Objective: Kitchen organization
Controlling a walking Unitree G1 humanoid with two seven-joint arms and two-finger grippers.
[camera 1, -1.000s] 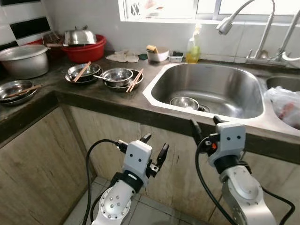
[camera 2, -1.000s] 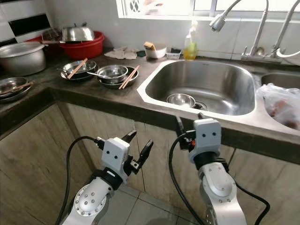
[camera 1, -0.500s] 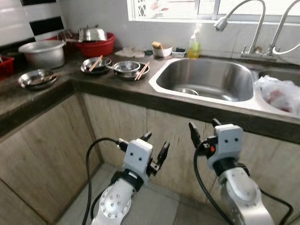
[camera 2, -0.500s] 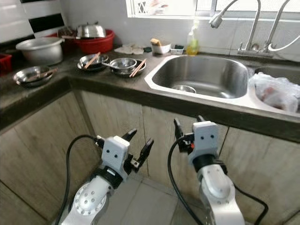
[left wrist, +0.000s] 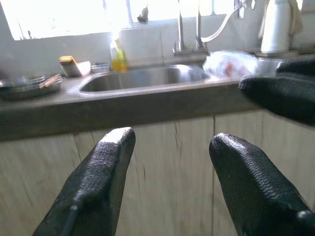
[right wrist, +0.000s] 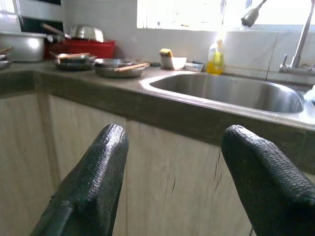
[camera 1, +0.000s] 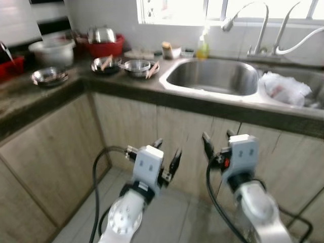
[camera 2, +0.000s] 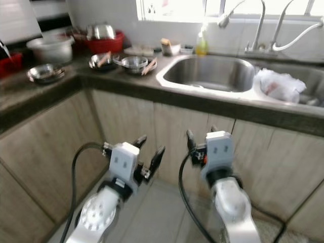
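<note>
Both grippers hang low in front of the wooden cabinet doors [camera 1: 131,126], below the counter edge. My left gripper [camera 1: 167,152] is open with nothing between its fingers, as the left wrist view confirms [left wrist: 172,142]. My right gripper [camera 1: 217,140] is also open and empty [right wrist: 176,135]. On the dark counter [camera 1: 126,86] stand steel bowls with chopsticks [camera 1: 137,66] and another such bowl [camera 1: 105,65]. A further steel dish [camera 1: 48,76] sits on the left wing. The steel sink [camera 1: 212,76] lies to the right of the bowls.
A red basin with a steel lid [camera 1: 104,46] and a large pot [camera 1: 52,50] stand at the back left. A yellow soap bottle [camera 1: 203,48] and faucets [camera 1: 250,23] are behind the sink. A plastic bag [camera 1: 281,87] fills the right basin. Tiled floor [camera 1: 177,223] lies below.
The whole view has drawn back from the counter and is blurred, so the camera has moved away. Both grippers keep the same open pose.
</note>
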